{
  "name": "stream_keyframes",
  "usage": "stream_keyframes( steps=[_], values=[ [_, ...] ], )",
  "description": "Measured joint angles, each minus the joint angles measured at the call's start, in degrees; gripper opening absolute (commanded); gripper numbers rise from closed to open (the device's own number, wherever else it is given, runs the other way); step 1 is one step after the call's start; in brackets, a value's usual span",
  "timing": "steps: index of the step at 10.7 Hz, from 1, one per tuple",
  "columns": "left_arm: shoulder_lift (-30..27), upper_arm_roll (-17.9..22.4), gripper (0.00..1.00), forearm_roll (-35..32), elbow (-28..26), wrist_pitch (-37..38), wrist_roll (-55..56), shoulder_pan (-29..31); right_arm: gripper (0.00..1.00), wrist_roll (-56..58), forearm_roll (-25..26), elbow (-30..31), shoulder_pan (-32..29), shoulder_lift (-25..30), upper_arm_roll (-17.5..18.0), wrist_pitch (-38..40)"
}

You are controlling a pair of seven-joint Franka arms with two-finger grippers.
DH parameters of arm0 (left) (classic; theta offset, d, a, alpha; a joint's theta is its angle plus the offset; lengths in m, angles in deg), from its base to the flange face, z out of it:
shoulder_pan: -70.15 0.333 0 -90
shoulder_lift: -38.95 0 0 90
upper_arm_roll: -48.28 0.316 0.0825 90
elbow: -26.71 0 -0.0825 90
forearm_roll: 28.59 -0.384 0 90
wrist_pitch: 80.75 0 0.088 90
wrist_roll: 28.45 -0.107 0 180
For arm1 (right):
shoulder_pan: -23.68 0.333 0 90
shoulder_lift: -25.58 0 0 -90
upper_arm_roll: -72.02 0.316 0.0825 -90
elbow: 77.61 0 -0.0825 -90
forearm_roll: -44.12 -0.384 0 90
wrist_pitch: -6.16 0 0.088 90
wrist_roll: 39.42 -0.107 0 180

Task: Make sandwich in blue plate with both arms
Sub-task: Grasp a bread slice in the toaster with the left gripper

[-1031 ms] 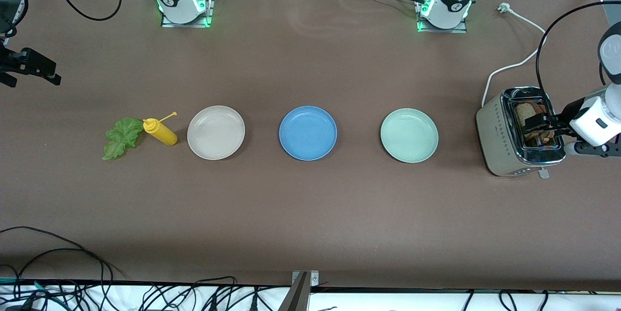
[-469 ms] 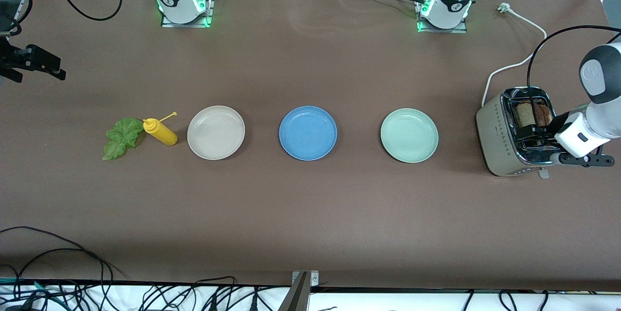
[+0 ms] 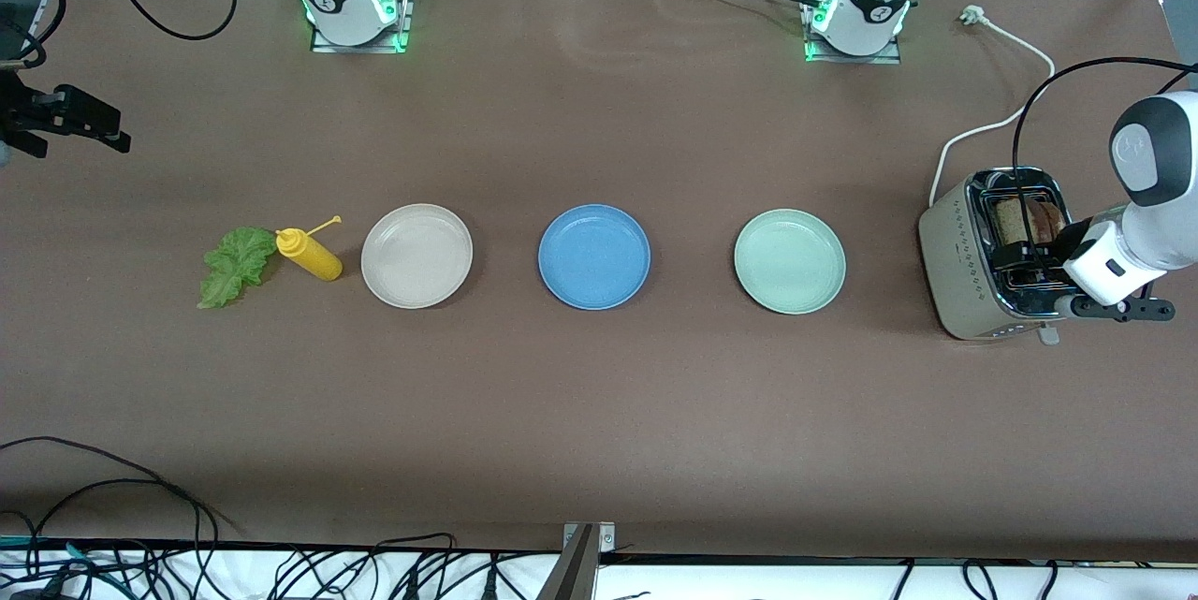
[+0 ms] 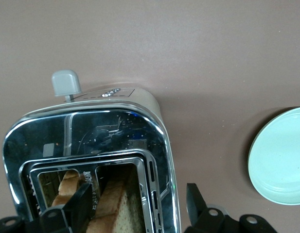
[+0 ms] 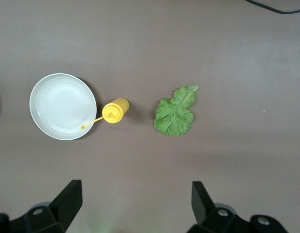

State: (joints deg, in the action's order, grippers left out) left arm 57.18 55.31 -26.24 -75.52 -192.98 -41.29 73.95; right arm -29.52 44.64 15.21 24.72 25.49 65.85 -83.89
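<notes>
Presently, left claw [image 4: 140, 206] open astride bread slice [image 4: 115, 206] upright in toaster [image 3: 992, 254], at 3 o'clock from empty blue plate [image 3: 593, 256]; slice judged light, crumbly—pinch flat faces; right claw [image 5: 135, 199] open above lettuce [image 5: 175, 110].

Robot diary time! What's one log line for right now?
left gripper: open over toaster, astride bread slice | right gripper: open, waiting above table | blue plate: empty | lettuce: beside yellow bottle
</notes>
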Motion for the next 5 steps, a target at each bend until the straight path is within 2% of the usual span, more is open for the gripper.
stream_keyframes(
  steps=[5],
  values=[
    [0.05,1.10,0.86,0.00,-0.72,0.06,0.00,0.05,1.00,0.00,-0.03,0.00,0.00,-0.02,0.03,-0.02]
  ],
)
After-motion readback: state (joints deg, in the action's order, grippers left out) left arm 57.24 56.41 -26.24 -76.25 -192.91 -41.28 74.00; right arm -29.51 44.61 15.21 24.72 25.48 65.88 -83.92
